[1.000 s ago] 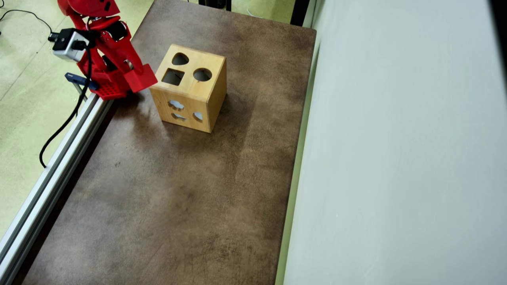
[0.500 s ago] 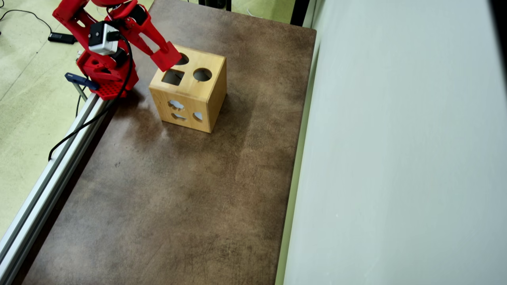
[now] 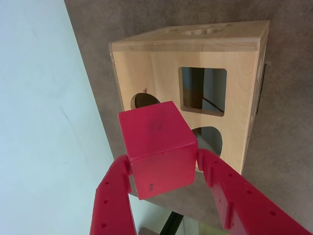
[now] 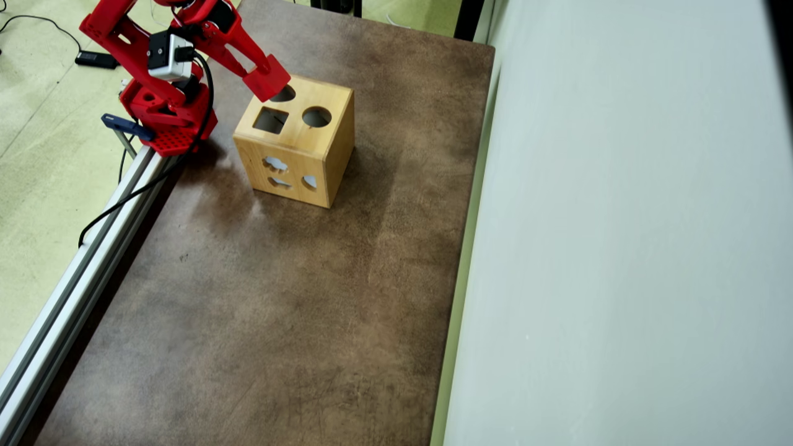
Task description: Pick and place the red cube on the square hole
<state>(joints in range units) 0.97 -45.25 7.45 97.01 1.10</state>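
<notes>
Brown table (image 4: 279, 297), box (image 4: 297, 161) upper left of the overhead view. Gripper (image 3: 164, 169) clamps cube (image 3: 156, 147), moved from beside the box to over its top corner; square hole (image 4: 271, 120) just below, unfilled.

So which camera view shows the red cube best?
The wrist view: the red cube fills the middle, clamped between the gripper fingers, faces sharp. The overhead view shows it only as a small red block above the wooden box.
</notes>
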